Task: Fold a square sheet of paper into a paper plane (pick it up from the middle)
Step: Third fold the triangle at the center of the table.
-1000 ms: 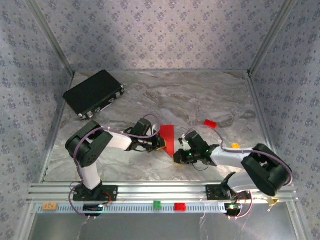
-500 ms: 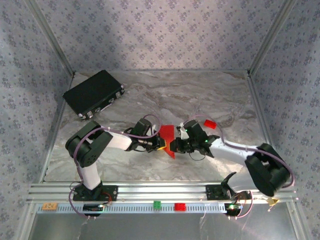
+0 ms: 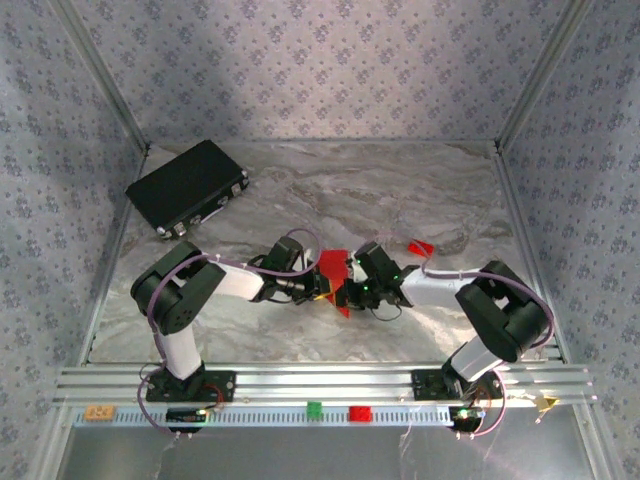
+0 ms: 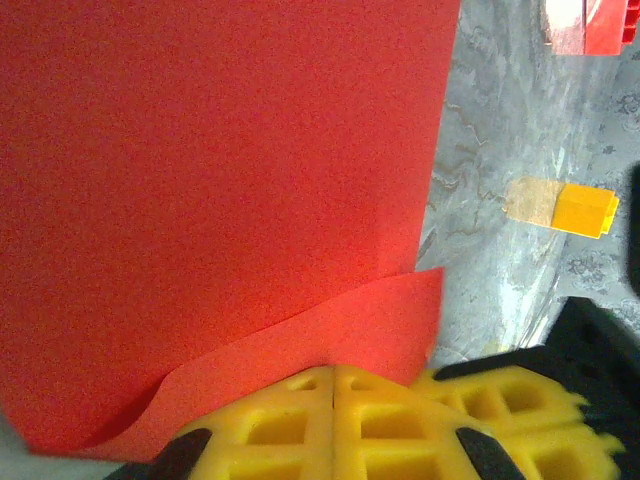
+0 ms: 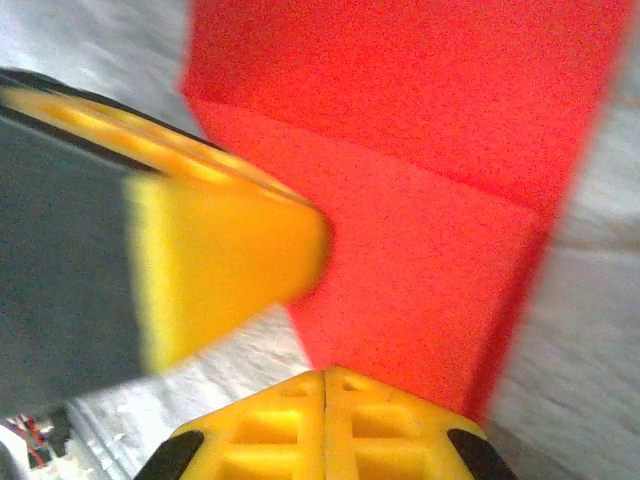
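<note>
The square sheet of paper [image 3: 335, 268] is bright red and lies folded over on the marble table between my two grippers. In the left wrist view the paper [image 4: 220, 180] has a lower flap running under my fingertips. My left gripper [image 3: 324, 291] is shut, its yellow tips [image 4: 333, 372] resting on the sheet's edge with nothing pinched. My right gripper [image 3: 346, 293] is also shut, its tips [image 5: 325, 375] touching the near corner of the paper [image 5: 420, 150]. The two grippers sit close together. Blurred at the left of the right wrist view is a left finger [image 5: 230, 250].
A small red block [image 3: 421, 247] lies just right of the paper. A yellow block [image 4: 585, 208] sits on the table beyond the sheet. At the back left lies a flat black box [image 3: 187, 187]. Metal frame rails border the table, with small blocks on the front rail [image 3: 314, 408].
My right gripper has shifted slightly at the paper's edge, staying beside the left gripper. The left gripper and the paper have stayed put.
</note>
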You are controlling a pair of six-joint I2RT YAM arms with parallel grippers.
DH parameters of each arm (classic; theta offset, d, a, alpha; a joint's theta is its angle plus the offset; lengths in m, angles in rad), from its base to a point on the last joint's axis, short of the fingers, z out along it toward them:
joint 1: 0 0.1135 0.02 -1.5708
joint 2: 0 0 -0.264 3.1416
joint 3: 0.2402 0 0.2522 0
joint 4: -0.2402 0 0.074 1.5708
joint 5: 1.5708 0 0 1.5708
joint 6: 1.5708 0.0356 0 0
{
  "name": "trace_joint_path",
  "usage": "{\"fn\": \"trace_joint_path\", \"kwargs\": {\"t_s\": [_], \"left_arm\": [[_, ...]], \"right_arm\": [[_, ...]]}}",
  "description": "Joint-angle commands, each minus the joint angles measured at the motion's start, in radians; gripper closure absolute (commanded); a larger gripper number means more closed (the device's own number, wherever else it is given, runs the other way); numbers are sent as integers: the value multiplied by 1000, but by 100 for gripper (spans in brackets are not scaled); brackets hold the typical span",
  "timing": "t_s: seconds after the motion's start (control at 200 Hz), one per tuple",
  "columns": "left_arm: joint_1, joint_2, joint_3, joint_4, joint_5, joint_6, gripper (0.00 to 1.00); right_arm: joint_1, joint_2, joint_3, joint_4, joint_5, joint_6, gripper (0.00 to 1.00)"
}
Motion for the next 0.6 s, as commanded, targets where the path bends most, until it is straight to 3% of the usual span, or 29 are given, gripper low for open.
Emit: {"fn": "trace_joint_path", "kwargs": {"t_s": [0.0,0.375,0.595], "left_arm": [[-5,20,27,-83,-38,34,100],[-21,-91,106,-213,-63,71,97],[-75,-37,109,-191,-100,10,100]], "right_arm": [[-21,2,-66,-24,22,22,95],[-31,-5,-98,5,18,48,97],[-35,-2,-99,9,27,56,99]]}}
